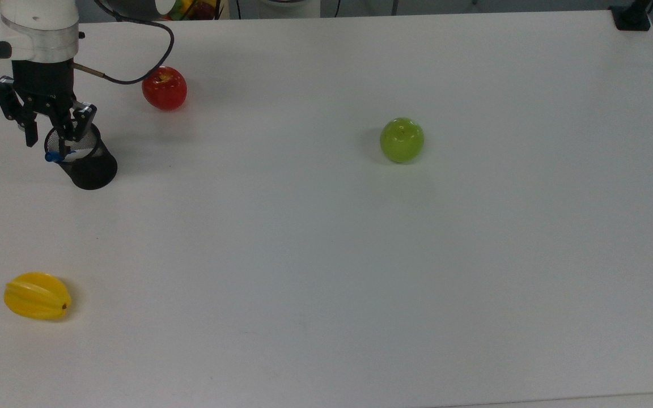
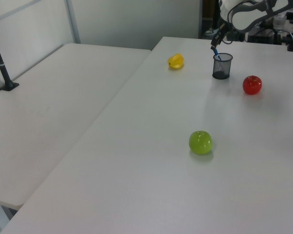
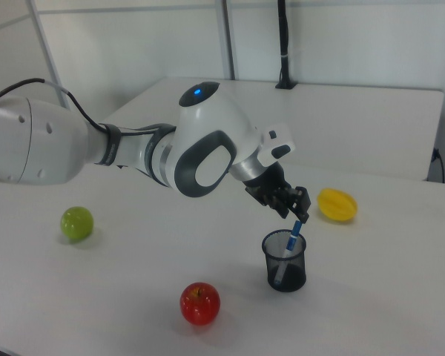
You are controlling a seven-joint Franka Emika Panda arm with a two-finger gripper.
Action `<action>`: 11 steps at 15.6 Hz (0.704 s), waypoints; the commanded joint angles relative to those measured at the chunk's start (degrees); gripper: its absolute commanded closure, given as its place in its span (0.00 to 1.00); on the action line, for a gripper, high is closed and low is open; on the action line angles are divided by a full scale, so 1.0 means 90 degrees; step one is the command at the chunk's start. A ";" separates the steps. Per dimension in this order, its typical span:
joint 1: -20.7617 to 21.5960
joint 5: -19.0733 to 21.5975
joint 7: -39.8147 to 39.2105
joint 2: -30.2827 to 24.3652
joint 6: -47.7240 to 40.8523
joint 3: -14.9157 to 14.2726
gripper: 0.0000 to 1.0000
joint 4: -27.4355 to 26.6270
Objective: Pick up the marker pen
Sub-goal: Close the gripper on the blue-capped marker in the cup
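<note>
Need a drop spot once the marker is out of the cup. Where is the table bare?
In the top view, the widest bare stretch of table lies below and right of the green apple. Crowded at upper left: gripper, marker pen, mesh cup, red apple. Yellow fruit fills the lower left.

One marker pen [image 1: 57,154], one mesh cup [image 1: 89,168], one red apple [image 1: 164,88], one green apple [image 1: 402,140], one yellow fruit [image 1: 37,296].
</note>
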 commanded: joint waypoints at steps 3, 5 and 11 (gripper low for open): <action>-0.0077 -0.0097 -0.0317 0.0117 0.0701 -0.0059 0.48 -0.0311; -0.0077 -0.0097 -0.0317 0.0176 0.0711 -0.0059 0.49 -0.0311; -0.0047 -0.0029 -0.0297 0.0176 0.0662 -0.0059 0.85 -0.0331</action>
